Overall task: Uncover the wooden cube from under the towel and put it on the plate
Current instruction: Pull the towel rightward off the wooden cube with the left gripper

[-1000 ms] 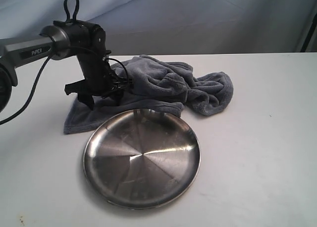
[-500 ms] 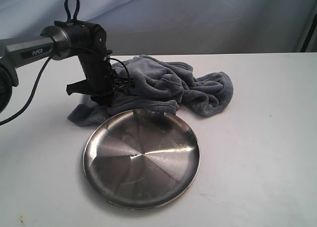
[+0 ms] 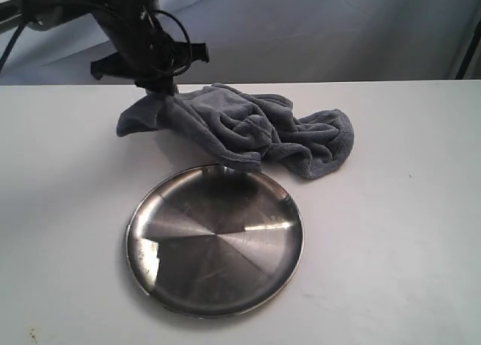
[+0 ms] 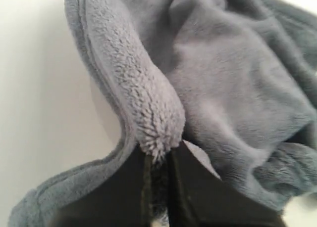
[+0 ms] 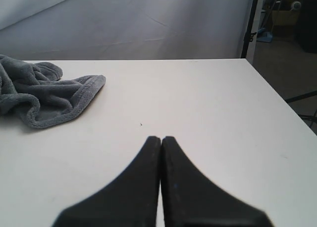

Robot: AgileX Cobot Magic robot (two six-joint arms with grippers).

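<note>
Pinching a fold of the plush blue-grey fleece towel [image 3: 248, 131]: the left gripper [image 4: 157, 155] has its jaws clamped on the fleece near the hem, holding that end up off the white table [image 3: 391, 210]. The rest of the cloth slopes down from the pinch and lies bunched on the table, just behind the round shiny stainless-steel plate [image 3: 214, 240], with one fold touching or overhanging the plate's far rim.

Pale wooden cube: not visible in any view. Table under the raised end looks bare, so my guess is it's under the heap.

Key relation: the towel's long axis runs from the left jaws across toward the right arm's side, so the covered bulk lies away from the pinch along that line. Pulling up and along it should peel the heap.

Right gripper [image 5: 161, 140]: jaws pressed together, holding nothing, over bare table well apart from the towel's edge. Left arm is clearly nearer.

Risk: the cube drags along inside a fold.
</note>
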